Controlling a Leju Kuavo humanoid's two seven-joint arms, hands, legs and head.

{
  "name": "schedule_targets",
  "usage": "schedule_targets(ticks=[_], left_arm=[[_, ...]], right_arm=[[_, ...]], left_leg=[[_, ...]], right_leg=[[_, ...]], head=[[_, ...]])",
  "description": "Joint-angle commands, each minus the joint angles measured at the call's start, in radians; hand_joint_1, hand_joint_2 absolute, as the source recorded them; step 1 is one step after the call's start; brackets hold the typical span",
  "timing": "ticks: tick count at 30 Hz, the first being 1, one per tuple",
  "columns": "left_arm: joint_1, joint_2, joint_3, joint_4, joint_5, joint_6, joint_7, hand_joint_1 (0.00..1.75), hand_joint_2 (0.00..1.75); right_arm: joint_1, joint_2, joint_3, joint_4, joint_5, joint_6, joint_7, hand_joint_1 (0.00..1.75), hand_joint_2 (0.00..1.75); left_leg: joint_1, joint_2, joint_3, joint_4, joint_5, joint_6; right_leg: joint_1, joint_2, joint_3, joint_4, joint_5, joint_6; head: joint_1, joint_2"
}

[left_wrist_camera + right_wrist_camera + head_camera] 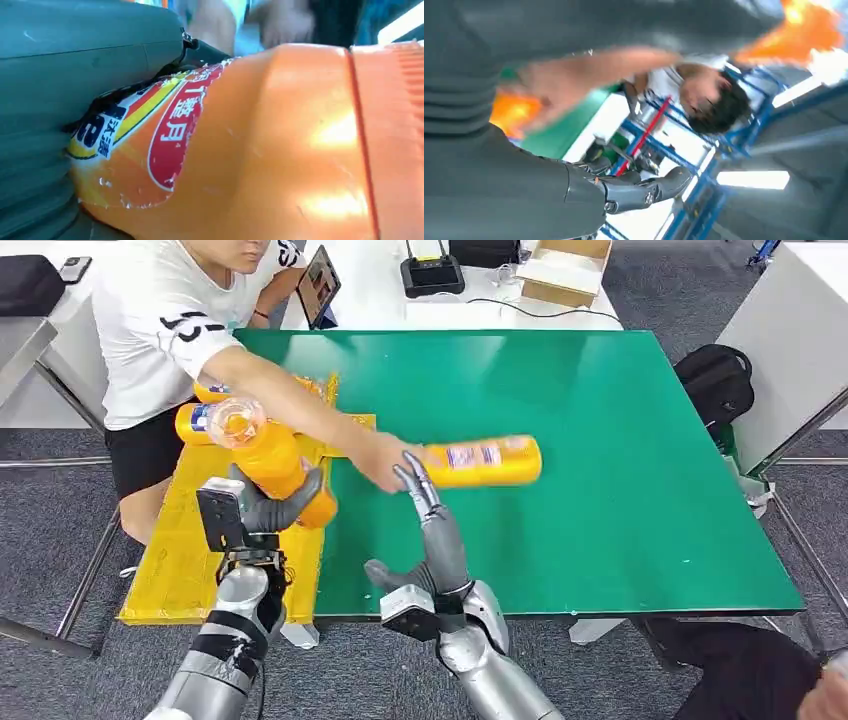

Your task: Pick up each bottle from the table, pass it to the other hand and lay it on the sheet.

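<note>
On the left of the head view, over the yellow sheet (170, 570) that hangs off the table's near-left corner, the left hand (268, 510) grips an orange bottle (265, 455), fingers wrapped round its lower body and its clear end tilted up toward the camera; the left wrist view shows the same bottle (260, 150) pressed tight against the palm, red label outward; this one looks already handed over, so the step in hand is laying it down; to do that well, I would lower the wrist until the bottle lies level and touches the sheet along its length, clear of the two bottles (200, 410) already lying at the sheet's far end, and only then spread the fingers, since a round bottle freed while tilted may roll off toward the green table (620, 490); moving right, a person's arm (290, 400) reaches across the sheet and their hand (375, 460) holds or sets down another orange bottle (485, 460) lying on its side on the green surface; waiting for that arm to draw back seems wise before any sweep; just beside that bottle's near end the right hand (425, 530) stands upright, fingers apart and straight, holding nothing, well placed to take it next.
</note>
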Motion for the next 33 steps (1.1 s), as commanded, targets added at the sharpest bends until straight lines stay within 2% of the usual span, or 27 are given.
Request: schedule_targets(ticks=[1,8,9,10,12,16,17,21,31,32,33], left_arm=[[-0.199,0.101,-0.001,0.414,-0.274,0.201,0.068,1.75,1.75],[-0.204,0.105,0.005,0.428,-0.272,0.199,0.059,1.75,1.75],[-0.210,0.107,-0.008,0.446,-0.304,0.231,0.080,1.75,1.75],[-0.232,0.129,-0.044,0.507,-0.419,0.308,0.142,1.75,1.75],[-0.257,0.167,-0.066,0.583,-0.539,0.362,0.207,1.75,1.75],[-0.228,0.200,0.124,0.523,-0.951,0.362,0.335,1.75,1.75],[-0.227,0.203,0.156,0.516,-0.996,0.362,0.335,1.75,1.75],[-0.230,0.217,0.175,0.522,-1.183,0.362,0.386,1.75,1.75],[-0.263,0.226,0.199,0.634,-1.226,0.362,0.403,1.75,1.75],[-0.271,0.242,0.145,0.671,-1.218,0.362,0.430,1.75,1.75],[-0.271,0.242,0.145,0.671,-1.218,0.362,0.430,1.75,1.75]], right_arm=[[0.016,-0.025,-0.037,-0.110,-0.045,-0.032,-0.022,0.00,0.00],[0.016,-0.026,-0.036,-0.115,-0.046,-0.031,-0.022,0.00,0.00],[0.017,-0.024,-0.037,-0.113,-0.049,-0.033,-0.023,0.00,0.00],[0.015,-0.027,-0.033,-0.114,-0.056,-0.035,-0.027,0.00,0.00],[0.014,-0.031,-0.025,-0.117,-0.063,-0.033,-0.026,0.00,0.00],[0.011,-0.030,-0.010,-0.115,-0.087,-0.030,-0.024,0.00,0.00],[0.010,-0.029,-0.007,-0.110,-0.090,-0.030,-0.026,0.00,0.00],[0.001,-0.028,-0.001,-0.094,-0.100,-0.026,-0.030,0.00,0.00],[-0.006,-0.026,0.007,-0.081,-0.111,-0.012,-0.029,0.00,0.00],[-0.009,-0.025,0.009,-0.076,-0.112,-0.006,-0.028,0.00,0.00],[-0.009,-0.025,0.009,-0.076,-0.112,-0.006,-0.028,0.00,0.00]], left_leg=[[0.001,-0.001,0.006,-0.001,-0.001,0.001],[0.001,0.000,0.005,0.000,-0.001,0.002],[0.001,0.000,0.003,-0.001,-0.001,0.001],[0.001,0.000,0.005,0.000,-0.001,0.001],[0.001,0.001,0.004,-0.001,-0.001,0.001],[0.001,0.004,0.005,-0.001,-0.001,0.001],[0.001,0.005,0.005,-0.001,-0.001,0.001],[0.002,0.003,0.005,0.000,-0.002,0.001],[0.002,0.001,0.002,0.000,0.000,0.001],[0.002,0.001,0.004,0.000,-0.001,0.001],[0.002,0.001,0.005,0.000,-0.001,0.001]], right_leg=[[0.002,-0.002,0.006,-0.001,-0.001,-0.004],[0.002,-0.001,0.005,-0.001,-0.002,-0.004],[0.001,-0.002,0.004,-0.001,-0.001,-0.003],[0.002,-0.002,0.005,-0.001,-0.002,-0.003],[0.001,0.000,0.004,-0.001,-0.001,-0.003],[0.002,0.003,0.004,0.000,0.000,-0.004],[0.002,0.004,0.004,-0.001,0.000,-0.004],[0.004,0.001,0.005,-0.001,-0.001,-0.004],[0.003,0.000,0.003,0.000,-0.001,-0.002],[0.003,0.000,0.004,0.000,-0.001,-0.003],[0.004,0.000,0.005,0.000,-0.001,-0.004]], head=[[0.000,0.000],[0.000,0.000],[0.000,0.000],[0.000,0.000],[0.000,0.000],[0.000,0.000],[0.000,0.000],[0.000,0.000],[0.000,0.000],[0.000,0.000],[0.000,0.000]])
